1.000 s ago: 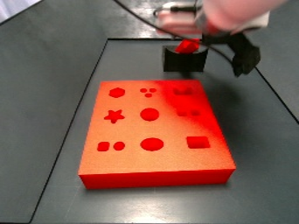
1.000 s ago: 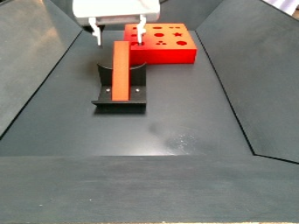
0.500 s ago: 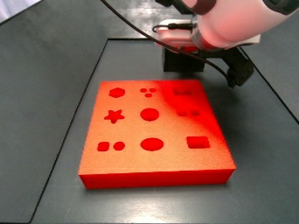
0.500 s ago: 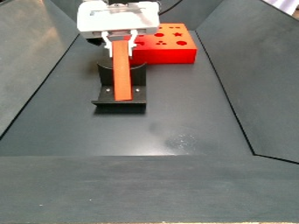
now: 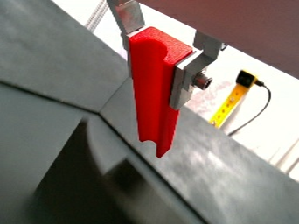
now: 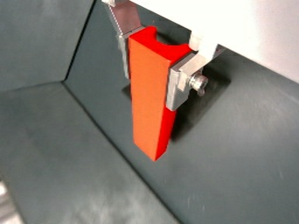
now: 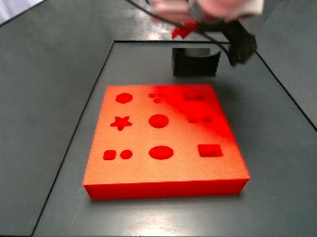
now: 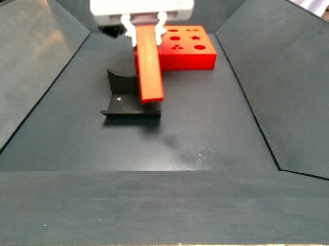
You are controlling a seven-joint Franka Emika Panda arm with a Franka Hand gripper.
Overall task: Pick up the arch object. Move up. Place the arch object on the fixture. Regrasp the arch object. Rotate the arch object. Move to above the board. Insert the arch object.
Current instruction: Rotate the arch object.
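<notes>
My gripper (image 8: 141, 21) is shut on one end of the arch object (image 8: 149, 65), a long bright-red bar. The bar hangs down at a strong tilt, clear of the fixture (image 8: 129, 106) just below it. In both wrist views the bar (image 5: 152, 96) (image 6: 149, 96) sits between my silver fingers (image 5: 187, 77) (image 6: 180, 79), its notched end up at the jaws. In a side view my gripper (image 7: 205, 18) is above the dark fixture (image 7: 195, 61), and the bar is mostly hidden. The red-orange board (image 7: 173, 159) lies flat; it also shows behind the fixture (image 8: 193, 61).
Raised dark walls border the floor on both sides (image 8: 52, 86) (image 8: 251, 96). A yellow tag and cable (image 5: 237, 92) lie beyond the floor's edge in a wrist view. A cable runs across in front of my arm (image 7: 136, 7).
The bar lay along the fixture with my gripper over its far end. Now the jaws hold it and it has risen off the fixture, hanging at a strong tilt.
</notes>
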